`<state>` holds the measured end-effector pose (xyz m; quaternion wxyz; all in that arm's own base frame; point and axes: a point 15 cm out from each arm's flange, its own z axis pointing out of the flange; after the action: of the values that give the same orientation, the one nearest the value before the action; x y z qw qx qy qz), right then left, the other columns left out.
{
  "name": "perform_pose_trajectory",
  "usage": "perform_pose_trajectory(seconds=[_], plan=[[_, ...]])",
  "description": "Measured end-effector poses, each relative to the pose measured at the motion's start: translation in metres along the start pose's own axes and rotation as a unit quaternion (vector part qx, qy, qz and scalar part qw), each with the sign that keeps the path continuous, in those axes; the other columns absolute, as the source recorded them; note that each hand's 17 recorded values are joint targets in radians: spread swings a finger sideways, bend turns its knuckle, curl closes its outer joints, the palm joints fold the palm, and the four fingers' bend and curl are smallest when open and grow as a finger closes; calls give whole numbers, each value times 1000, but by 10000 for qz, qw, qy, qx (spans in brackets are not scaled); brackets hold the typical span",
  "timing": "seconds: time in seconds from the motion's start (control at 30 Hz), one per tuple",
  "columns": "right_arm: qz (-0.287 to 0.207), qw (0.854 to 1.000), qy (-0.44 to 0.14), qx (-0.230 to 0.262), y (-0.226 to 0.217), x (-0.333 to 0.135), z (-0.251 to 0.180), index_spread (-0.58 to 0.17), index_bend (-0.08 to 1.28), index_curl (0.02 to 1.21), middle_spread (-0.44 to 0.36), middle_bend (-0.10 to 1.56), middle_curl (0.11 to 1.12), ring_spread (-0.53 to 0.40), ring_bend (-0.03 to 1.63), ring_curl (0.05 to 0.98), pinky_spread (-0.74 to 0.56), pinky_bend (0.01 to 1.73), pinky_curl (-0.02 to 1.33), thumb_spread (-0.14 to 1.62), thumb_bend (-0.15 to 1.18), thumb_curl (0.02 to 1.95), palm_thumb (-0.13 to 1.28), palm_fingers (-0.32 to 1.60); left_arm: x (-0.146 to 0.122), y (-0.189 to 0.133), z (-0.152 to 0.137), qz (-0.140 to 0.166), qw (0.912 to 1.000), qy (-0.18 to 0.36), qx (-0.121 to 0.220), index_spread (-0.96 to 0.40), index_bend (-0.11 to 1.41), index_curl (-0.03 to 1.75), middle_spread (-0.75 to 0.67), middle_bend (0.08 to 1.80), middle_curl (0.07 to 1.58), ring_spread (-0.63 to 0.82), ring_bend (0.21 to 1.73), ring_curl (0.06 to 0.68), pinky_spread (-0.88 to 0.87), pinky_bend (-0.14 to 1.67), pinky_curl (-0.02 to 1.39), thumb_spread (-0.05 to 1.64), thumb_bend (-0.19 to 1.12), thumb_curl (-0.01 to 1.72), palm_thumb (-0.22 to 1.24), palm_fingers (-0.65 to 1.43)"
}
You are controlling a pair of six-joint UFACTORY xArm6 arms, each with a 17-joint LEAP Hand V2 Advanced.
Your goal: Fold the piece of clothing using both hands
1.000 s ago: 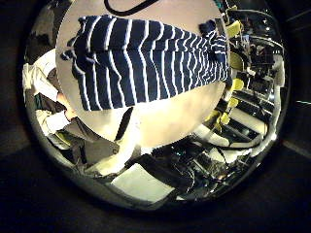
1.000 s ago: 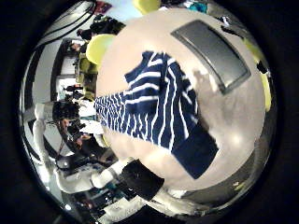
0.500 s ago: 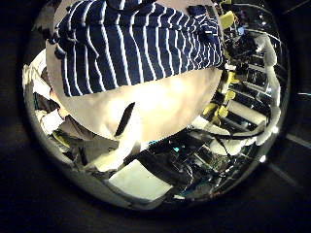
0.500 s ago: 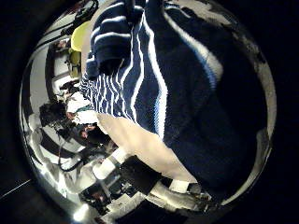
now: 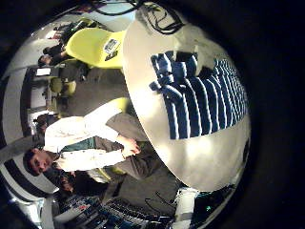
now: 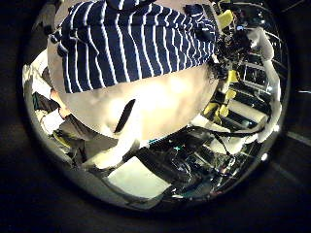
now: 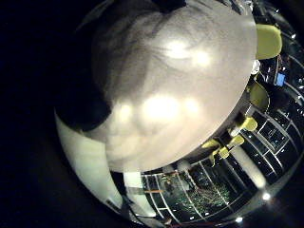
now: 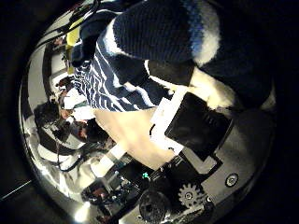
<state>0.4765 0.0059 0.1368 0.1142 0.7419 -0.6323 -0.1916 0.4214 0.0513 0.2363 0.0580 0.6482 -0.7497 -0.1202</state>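
While it lay flat on the round table, the striped shirt showed only in part in the left little finger side palm view: dark with white stripes, spread on the tabletop, with bare surface beside it.

Left thumb side palm view: same shirt filling the upper part, close to that palm, one long edge running across bare table. A dark flat pad on the left hand's pale finger showed in front of the tabletop, apart from the shirt.

Right thumb side palm view: shirt very close, a fold of it bunched over the right hand, whose black and white parts pressed against the cloth. Whether those fingers curled round the fabric could not be told.

Right little finger side palm view: only bare table, pale and unoccupied, and a dark shape at one side too dim to identify.

Left hand: a pale finger with a dark pad visible in the left thumb side palm view; state could not be told.

Yellow chairs stood beyond the table's edge.
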Motion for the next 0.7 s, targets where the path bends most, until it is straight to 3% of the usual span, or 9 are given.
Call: perform_pose_trajectory(seconds=[0.23,0.7], plan=[[297,9994,-129,-134,47,48,2,-294,1000,756,-113,1245,705,-182,1387,566,-194,1258,646,1160,185,555,945,1220,8,12,13,85,9998,37,-150,-11,176,396,159,187,373,89,777,279,86,524,433,1095,-22,305,423,130],[668,9970,-275,286,110,127,-31,-265,1054,795,-103,1328,705,-174,1440,602,-190,1288,734,1172,140,670,988,1159,37,28,27,232,9994,179,-185,-10,176,379,159,186,357,91,768,269,86,518,419,1096,-22,304,418,141]])
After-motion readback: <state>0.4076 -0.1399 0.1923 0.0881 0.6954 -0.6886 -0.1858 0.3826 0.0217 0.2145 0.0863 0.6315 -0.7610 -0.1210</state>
